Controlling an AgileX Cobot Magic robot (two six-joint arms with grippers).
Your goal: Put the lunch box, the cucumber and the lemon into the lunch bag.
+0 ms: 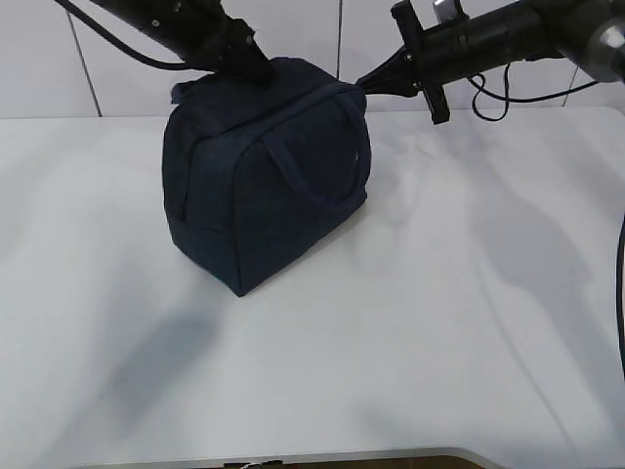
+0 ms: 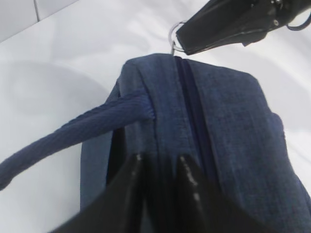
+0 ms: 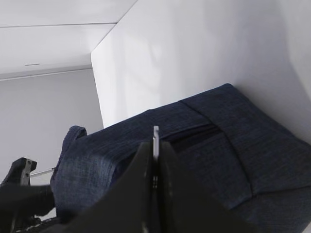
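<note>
The dark navy lunch bag (image 1: 264,186) stands upright on the white table, left of centre. Its zipper (image 2: 190,111) runs shut along the top. My left gripper (image 1: 256,66) is at the bag's top rear-left end; its fingertips (image 2: 158,162) are closing on a ridge of the bag's fabric beside the zipper. My right gripper (image 1: 363,86) is at the bag's top right end, shut on the silver ring pull (image 3: 155,137), which also shows as a ring (image 2: 175,40) under the black fingers. One loop handle (image 2: 73,131) hangs off to the side. The lunch box, cucumber and lemon are out of view.
The white table (image 1: 439,322) spreads wide around the bag, with its front edge (image 1: 391,457) near the bottom of the exterior view. A tiled wall (image 1: 59,59) rises just behind the bag. A black cable (image 1: 508,98) loops under the right arm.
</note>
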